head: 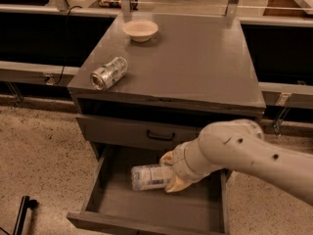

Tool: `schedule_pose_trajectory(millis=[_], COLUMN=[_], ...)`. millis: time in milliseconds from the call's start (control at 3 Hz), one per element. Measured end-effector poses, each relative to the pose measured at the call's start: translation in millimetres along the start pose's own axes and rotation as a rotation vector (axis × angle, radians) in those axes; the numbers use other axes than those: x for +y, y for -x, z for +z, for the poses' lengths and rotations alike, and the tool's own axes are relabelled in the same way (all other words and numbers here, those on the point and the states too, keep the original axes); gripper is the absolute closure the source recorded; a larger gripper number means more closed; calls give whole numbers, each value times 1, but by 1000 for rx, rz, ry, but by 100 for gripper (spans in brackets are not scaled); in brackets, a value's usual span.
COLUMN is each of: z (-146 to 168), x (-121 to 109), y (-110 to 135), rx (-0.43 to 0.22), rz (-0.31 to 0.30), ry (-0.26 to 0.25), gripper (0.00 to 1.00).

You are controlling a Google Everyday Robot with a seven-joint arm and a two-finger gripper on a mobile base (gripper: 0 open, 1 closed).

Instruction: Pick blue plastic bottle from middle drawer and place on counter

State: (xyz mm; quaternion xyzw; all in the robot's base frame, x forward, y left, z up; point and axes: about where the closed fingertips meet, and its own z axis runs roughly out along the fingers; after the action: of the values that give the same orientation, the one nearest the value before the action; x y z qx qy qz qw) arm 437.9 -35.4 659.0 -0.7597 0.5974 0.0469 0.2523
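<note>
The blue plastic bottle (146,176) lies on its side in the open middle drawer (146,207), a little above the floor near the back. My gripper (171,172) reaches in from the right. Its yellowish fingers (176,184) are closed around the bottle's right end. The white arm (244,153) covers the drawer's right rear corner. The grey counter (195,58) is the cabinet's top, above the drawer.
A crushed silver-green can (108,73) lies on the counter's left front. A white bowl (140,30) stands at the back of the counter. A closed drawer front with a black handle (160,136) sits just above the open drawer. A speckled floor surrounds the cabinet.
</note>
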Motion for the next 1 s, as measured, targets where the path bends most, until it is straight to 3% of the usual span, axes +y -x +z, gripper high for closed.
schedule_pose_trajectory(millis=[333, 667, 1000], z=[-90, -143, -162], x=[-34, -70, -104], y=[-12, -37, -71], rx=[75, 116, 132], rz=[4, 22, 80], ry=[-46, -31, 41], gripper=[100, 100, 100])
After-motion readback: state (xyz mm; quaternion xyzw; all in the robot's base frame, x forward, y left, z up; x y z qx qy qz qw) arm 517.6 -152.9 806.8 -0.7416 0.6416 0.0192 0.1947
